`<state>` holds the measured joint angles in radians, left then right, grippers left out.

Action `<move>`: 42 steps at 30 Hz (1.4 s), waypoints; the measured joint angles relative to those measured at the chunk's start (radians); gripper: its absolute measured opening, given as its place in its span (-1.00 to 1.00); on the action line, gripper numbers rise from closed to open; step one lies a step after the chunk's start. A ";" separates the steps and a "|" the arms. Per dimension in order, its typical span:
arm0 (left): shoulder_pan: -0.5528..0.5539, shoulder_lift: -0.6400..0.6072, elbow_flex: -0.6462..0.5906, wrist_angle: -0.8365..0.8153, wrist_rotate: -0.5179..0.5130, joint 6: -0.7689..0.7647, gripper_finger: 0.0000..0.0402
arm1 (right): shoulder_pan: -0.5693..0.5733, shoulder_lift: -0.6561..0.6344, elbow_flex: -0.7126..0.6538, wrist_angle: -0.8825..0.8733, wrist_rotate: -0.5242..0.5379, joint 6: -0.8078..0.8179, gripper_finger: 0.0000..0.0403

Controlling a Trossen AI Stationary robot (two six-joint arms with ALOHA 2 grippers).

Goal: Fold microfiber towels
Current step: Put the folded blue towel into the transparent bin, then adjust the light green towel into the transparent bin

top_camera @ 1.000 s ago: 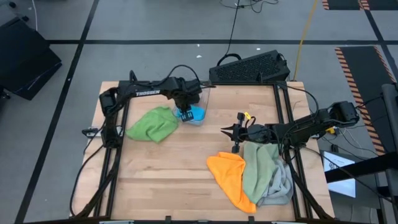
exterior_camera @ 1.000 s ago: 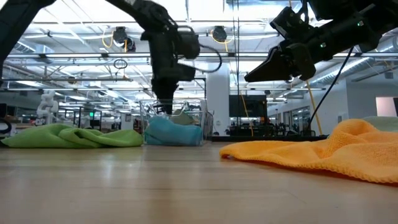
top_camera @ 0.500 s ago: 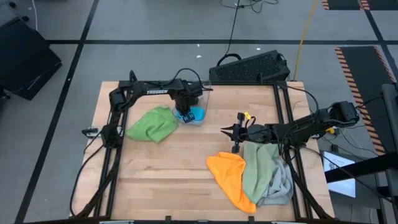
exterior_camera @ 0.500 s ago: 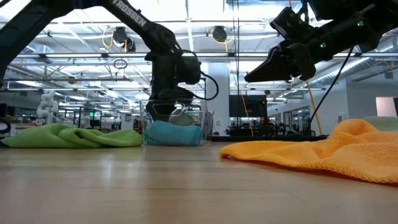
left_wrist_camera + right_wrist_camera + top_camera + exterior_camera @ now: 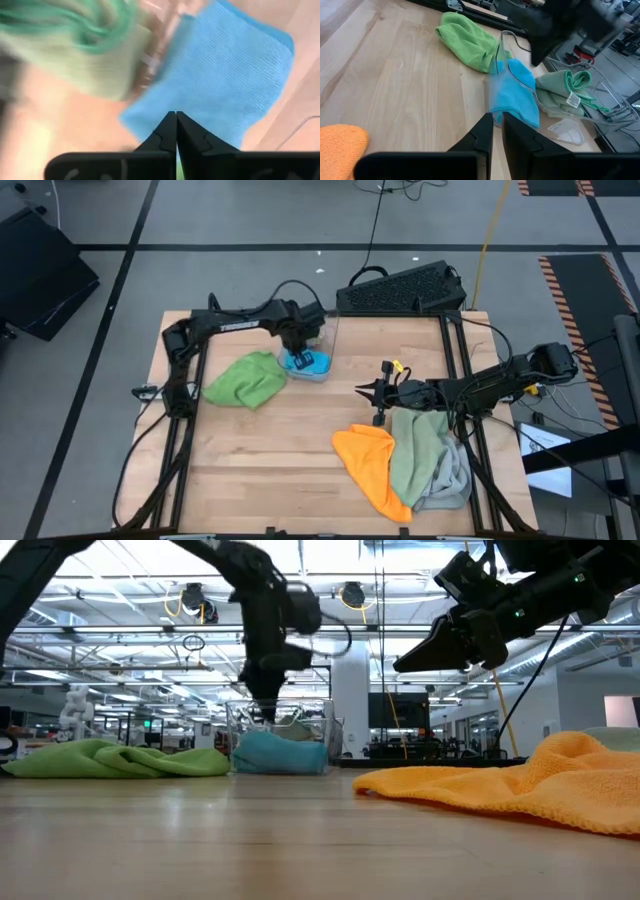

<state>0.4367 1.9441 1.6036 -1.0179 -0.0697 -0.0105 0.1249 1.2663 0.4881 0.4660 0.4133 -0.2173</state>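
Blue towel point(image 5: 278, 753) in clear bin point(image 5: 325, 740), orange towel point(image 5: 520, 783) nearer, green towel point(image 5: 115, 758) beside

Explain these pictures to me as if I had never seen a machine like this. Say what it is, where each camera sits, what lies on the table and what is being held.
These show one moment from four cameras: one overhead, one at table height, one on each arm's wrist. The machine is two dark robot arms at a wooden table. The left gripper is shut above a blue towel, which lies in a clear plastic bin; it holds nothing. The right gripper hangs over the table's middle, empty, fingers nearly together. A bright green towel lies beside the bin. An orange towel, a sage green towel and a grey towel lie heaped near the right arm.
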 joint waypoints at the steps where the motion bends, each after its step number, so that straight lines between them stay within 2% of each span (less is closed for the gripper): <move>1: 0.000 -0.011 0.006 0.012 -0.045 0.000 -0.98 | 0.000 0.000 0.000 0.000 0.000 0.000 -0.83; 3: 0.014 -0.033 0.010 0.067 -0.123 0.000 -0.99 | 0.000 0.000 0.000 0.000 0.000 0.000 -0.83; 5: 0.047 -0.039 0.012 0.110 -0.144 0.000 -0.98 | 0.000 0.000 0.000 0.000 0.000 0.000 -0.83; 12: 0.144 0.040 0.010 0.213 -0.098 -0.011 -0.99 | 0.000 0.000 0.000 0.001 0.000 0.000 -0.83; 16: 0.148 0.086 0.011 0.277 -0.044 0.032 -0.98 | 0.000 0.000 0.000 0.001 0.000 0.000 -0.83; 23: 0.147 0.163 0.012 0.310 -0.036 0.038 -0.98 | 0.000 0.000 0.000 -0.001 0.000 0.000 -0.83; 32: 0.129 0.134 0.011 0.304 -0.017 0.035 -0.97 | 0.000 0.000 0.000 -0.004 0.000 0.007 -0.83; 35: 0.121 0.101 0.011 0.279 -0.017 0.026 -0.87 | 0.000 0.000 0.000 -0.005 0.000 0.007 -0.83; 42: 0.088 -0.028 0.011 0.198 -0.033 0.015 -0.47 | 0.001 0.000 0.000 -0.003 0.000 0.055 -0.83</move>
<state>0.5251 1.9160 1.6142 -0.8201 -0.1025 0.0047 0.1257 1.2663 0.4877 0.4626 0.4129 -0.1627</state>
